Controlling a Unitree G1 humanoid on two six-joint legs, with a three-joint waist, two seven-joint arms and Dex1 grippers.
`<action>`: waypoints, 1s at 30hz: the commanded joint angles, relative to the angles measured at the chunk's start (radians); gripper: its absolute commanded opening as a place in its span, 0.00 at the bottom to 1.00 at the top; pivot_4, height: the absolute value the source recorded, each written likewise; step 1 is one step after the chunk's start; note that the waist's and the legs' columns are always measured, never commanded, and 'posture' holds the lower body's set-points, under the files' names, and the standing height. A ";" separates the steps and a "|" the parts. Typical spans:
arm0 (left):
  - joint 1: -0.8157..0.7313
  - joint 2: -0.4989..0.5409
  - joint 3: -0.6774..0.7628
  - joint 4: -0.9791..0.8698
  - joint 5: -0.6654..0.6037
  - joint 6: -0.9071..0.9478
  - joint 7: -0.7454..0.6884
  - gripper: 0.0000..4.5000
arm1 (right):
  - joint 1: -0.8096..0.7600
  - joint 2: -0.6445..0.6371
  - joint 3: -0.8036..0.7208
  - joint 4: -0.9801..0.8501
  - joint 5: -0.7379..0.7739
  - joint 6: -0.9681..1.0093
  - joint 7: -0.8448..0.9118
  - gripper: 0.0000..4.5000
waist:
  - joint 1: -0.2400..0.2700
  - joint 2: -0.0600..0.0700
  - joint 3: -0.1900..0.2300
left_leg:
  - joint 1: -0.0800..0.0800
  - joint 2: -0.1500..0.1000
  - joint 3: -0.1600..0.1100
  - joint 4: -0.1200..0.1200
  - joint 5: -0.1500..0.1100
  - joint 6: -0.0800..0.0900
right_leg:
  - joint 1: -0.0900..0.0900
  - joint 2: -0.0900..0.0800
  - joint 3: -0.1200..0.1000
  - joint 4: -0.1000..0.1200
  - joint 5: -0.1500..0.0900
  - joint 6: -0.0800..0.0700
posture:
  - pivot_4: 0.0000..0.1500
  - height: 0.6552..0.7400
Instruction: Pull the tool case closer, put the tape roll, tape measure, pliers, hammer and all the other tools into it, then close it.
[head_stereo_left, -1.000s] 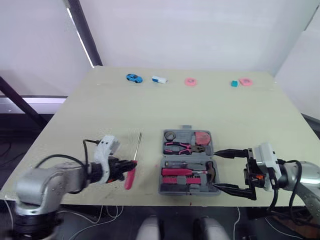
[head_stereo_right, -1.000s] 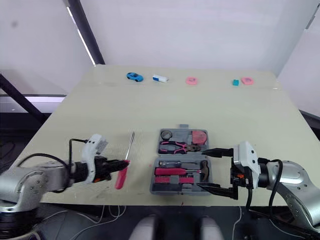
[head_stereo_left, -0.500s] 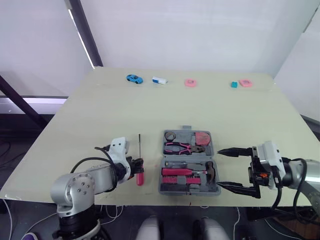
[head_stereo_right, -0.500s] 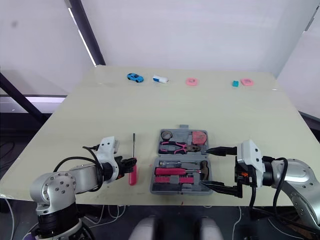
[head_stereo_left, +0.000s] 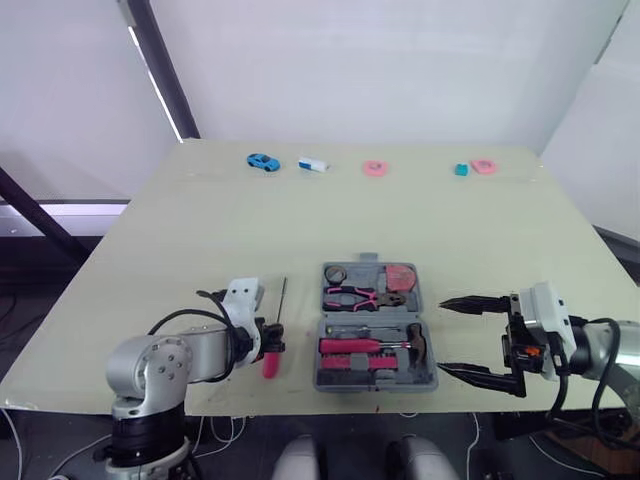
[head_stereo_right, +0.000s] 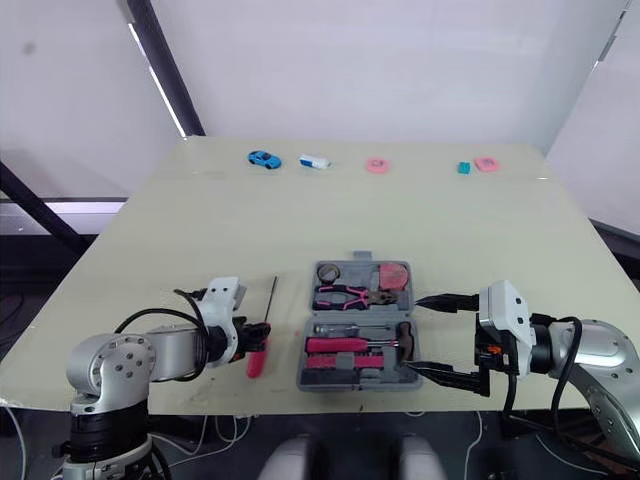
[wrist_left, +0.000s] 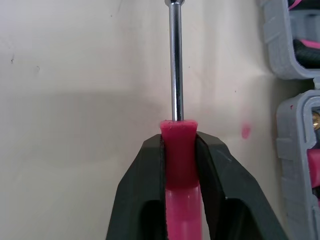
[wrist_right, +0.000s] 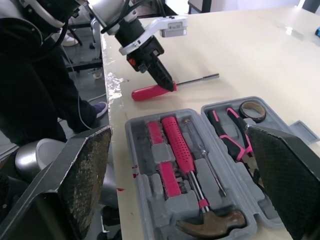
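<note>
The grey tool case (head_stereo_left: 375, 325) lies open near the table's front edge. In it I see a tape roll (head_stereo_left: 337, 273), a red tape measure (head_stereo_left: 403, 275), pink pliers (head_stereo_left: 360, 296), a hammer (head_stereo_left: 385, 346) and a small screwdriver (wrist_right: 200, 152). To its left, a pink-handled screwdriver (head_stereo_left: 271, 358) lies on the table, its shaft pointing away from me. My left gripper (head_stereo_left: 266, 346) is shut on that handle; in the left wrist view both fingers (wrist_left: 145, 180) press the handle (wrist_left: 179, 145). Right of the case, my right gripper (head_stereo_left: 443, 337) stands wide open, holding nothing.
Along the far edge lie a blue toy car (head_stereo_left: 264, 161), a white and blue block (head_stereo_left: 313, 164), two pink pieces (head_stereo_left: 375, 168) (head_stereo_left: 484, 165) and a teal cube (head_stereo_left: 461, 170). The case sits close to the table's front edge (head_stereo_left: 300, 408).
My left gripper has lowered the screwdriver and turned it nearly parallel to the case's side. The right gripper has drawn back slightly to the right.
</note>
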 joint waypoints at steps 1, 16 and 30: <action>0.020 0.003 0.000 0.005 0.024 0.021 0.012 0.56 | -0.013 -0.011 -0.025 -0.009 0.012 -0.001 0.007 1.00 | 0.000 0.000 -0.002 | 0.000 0.000 -0.001 0.000 0.000 0.000 | 0.000 0.000 0.000 0.000 0.000 0.000 | 1.00 1.00; 0.262 0.083 -0.078 -0.377 0.137 -0.330 -0.173 0.98 | -0.104 -0.044 -0.023 0.102 0.019 0.001 0.101 1.00 | 0.016 0.000 -0.002 | -0.001 -0.001 0.002 -0.002 0.000 0.000 | -0.001 -0.002 0.001 -0.004 -0.001 -0.002 | 1.00 1.00; 0.262 -0.125 -0.194 -0.201 0.351 -0.488 -0.078 0.98 | -0.192 -0.079 -0.006 0.136 0.026 0.029 0.196 1.00 | 0.025 -0.001 -0.002 | -0.002 -0.001 0.001 -0.003 0.000 0.000 | -0.001 -0.001 0.001 -0.004 -0.001 -0.002 | 1.00 1.00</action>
